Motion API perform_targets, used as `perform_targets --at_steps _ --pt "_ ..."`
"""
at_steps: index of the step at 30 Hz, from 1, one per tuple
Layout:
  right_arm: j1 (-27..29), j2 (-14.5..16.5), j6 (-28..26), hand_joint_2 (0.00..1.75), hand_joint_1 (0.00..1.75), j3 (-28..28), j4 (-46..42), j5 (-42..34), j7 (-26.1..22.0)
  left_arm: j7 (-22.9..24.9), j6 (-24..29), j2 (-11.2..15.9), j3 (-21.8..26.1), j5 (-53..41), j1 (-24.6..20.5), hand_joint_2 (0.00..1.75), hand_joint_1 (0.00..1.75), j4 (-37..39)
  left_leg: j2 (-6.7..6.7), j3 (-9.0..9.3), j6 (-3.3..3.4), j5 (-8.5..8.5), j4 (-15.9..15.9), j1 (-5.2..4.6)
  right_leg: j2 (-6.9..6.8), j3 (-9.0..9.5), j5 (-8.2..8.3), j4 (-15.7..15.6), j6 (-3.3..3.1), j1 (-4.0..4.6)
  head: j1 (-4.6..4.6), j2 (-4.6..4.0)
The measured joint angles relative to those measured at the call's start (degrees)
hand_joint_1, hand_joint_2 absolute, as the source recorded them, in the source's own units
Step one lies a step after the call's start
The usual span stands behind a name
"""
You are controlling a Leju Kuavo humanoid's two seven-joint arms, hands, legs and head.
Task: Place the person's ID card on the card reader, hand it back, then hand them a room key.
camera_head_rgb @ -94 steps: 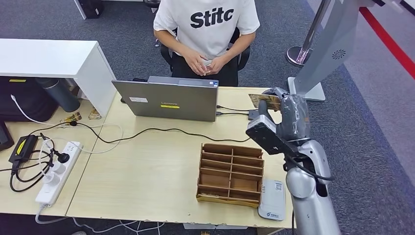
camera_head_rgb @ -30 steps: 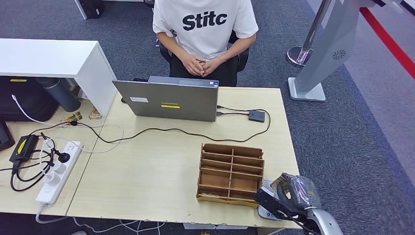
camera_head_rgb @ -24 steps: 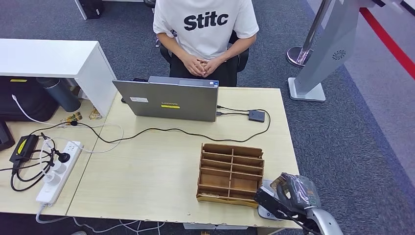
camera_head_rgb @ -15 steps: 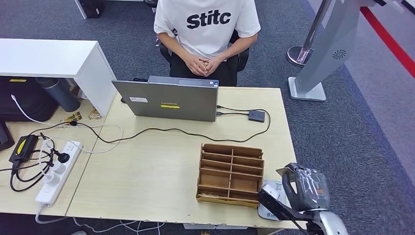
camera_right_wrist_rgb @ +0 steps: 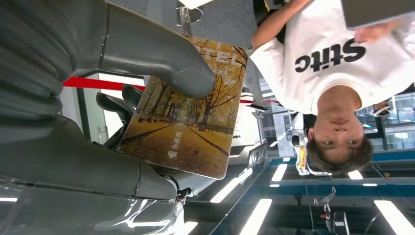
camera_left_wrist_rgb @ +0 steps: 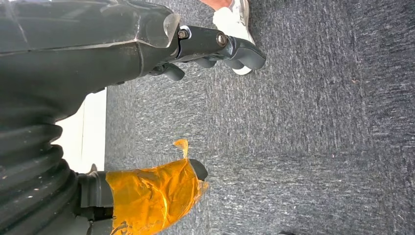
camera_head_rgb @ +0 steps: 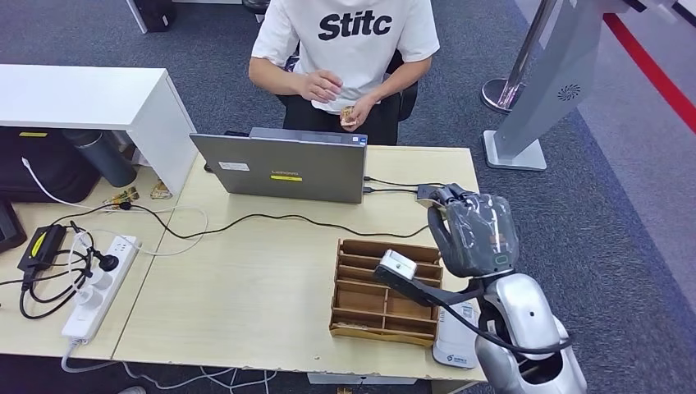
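Above the pale wooden tabletop (camera_head_rgb: 246, 287), raised toward the seated person (camera_head_rgb: 353, 41), the right hand (camera_head_rgb: 472, 230) pinched the room key card (camera_right_wrist_rgb: 188, 105) under its thumb — thin, stiff, light and probably slick — best taken by its free edge.

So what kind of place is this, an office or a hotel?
Probably a mock hotel front desk set up in an office: a light wooden desk with a grey laptop, a seated person in a white T-shirt, and the robot's right hand holding an autumn-tree room card marked with hotel lettering.
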Motion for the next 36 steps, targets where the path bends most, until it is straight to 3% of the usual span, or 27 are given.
perform_targets --at_steps 3,6,8,12,17,24,28,34,36 --pt "-2.9 0.0 2.5 1.75 1.75 1.7 1.5 -0.6 0.3 -0.4 -0.2 0.0 -0.1 -0.7 0.0 1.75 0.00 0.0 0.05 -0.10 -0.01 0.00 0.0 0.00 0.08 -0.06 0.02 0.0 -0.01 0.00 0.01 0.00" --pt "-11.7 1.6 9.7 1.75 1.75 4.9 8.8 -2.8 0.6 -0.5 -0.8 0.1 -0.7 -2.6 -0.5 1.75 0.00 0.0 0.38 -0.19 -0.07 0.08 0.0 0.00 0.38 -0.31 0.18 0.1 -0.11 0.00 0.01 0.00" --pt "-19.8 4.2 12.6 1.75 1.75 7.5 17.8 -5.2 0.9 -0.1 -1.2 0.1 -1.4 -4.1 -1.3 1.75 0.00 0.0 0.49 -0.31 -0.17 0.28 0.0 0.00 0.49 -0.54 0.34 0.2 -0.15 0.00 0.01 0.00" --pt "-34.4 11.2 12.5 1.75 1.75 10.2 39.4 -10.7 2.7 1.0 -2.1 -0.1 -3.1 -6.9 -3.5 1.75 0.00 0.0 0.23 -0.63 -0.36 0.66 0.0 0.02 0.28 -0.90 0.54 0.3 -0.26 0.02 -0.01 0.00" --pt "-45.8 17.1 10.5 1.75 1.75 9.6 60.0 -12.7 5.1 1.9 -2.4 -0.7 -4.5 -8.2 -5.2 1.75 0.00 0.0 0.09 -0.70 -0.49 0.78 0.0 0.06 0.18 -0.97 0.59 0.4 -0.33 0.04 0.01 0.00" --pt "-49.1 20.1 7.2 1.75 1.69 6.9 70.0 -13.9 2.7 2.0 -2.4 -1.3 -5.2 -8.8 -5.4 1.75 0.00 0.0 0.09 -0.82 -0.50 0.77 0.0 0.06 0.19 -1.08 0.60 0.4 -0.34 0.04 0.02 0.00" --pt "-49.6 20.7 7.1 1.75 1.43 4.8 70.9 -15.9 1.3 2.0 -2.4 -1.4 -5.2 -8.9 -5.4 1.75 0.00 0.0 0.09 -0.97 -0.50 0.77 0.0 0.06 0.19 -1.24 0.60 0.4 -0.34 0.04 0.01 0.00" --pt "-49.9 21.2 7.0 1.75 1.44 3.0 70.8 -16.4 0.6 2.0 -2.3 -1.4 -5.2 -9.0 -5.4 1.75 0.00 0.0 0.09 -1.10 -0.50 0.77 0.0 0.06 0.19 -1.37 0.60 0.4 -0.34 0.05 0.00 0.00" --pt "-49.9 21.4 7.0 1.75 0.76 2.9 70.7 -16.4 0.5 2.0 -2.3 -1.4 -5.2 -9.0 -5.4 1.75 0.00 0.0 0.07 -1.14 -0.50 0.77 0.0 0.07 0.18 -1.41 0.60 0.4 -0.34 0.05 0.00 0.00"
